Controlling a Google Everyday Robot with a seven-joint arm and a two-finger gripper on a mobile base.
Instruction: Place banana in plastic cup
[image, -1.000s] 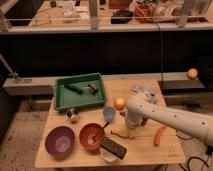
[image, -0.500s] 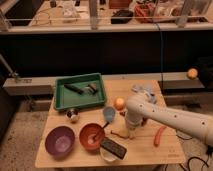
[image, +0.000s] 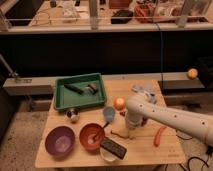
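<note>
Gripper (image: 131, 132) low over table (image: 145, 151), tip touching banana (image: 121, 134); whether clenched on it or released, cannot tell. Cup (image: 108, 114) near, up-left in view.

No text, label, brand or number legible anywhere. Checked green tray (image: 80, 106) up-left of the jaws, dark flat device (image: 113, 148) just below-left of them, and white arm (image: 170, 117). Jaws are down at the counter (image: 145, 150), just right of the plastic cup (image: 109, 114).
</note>
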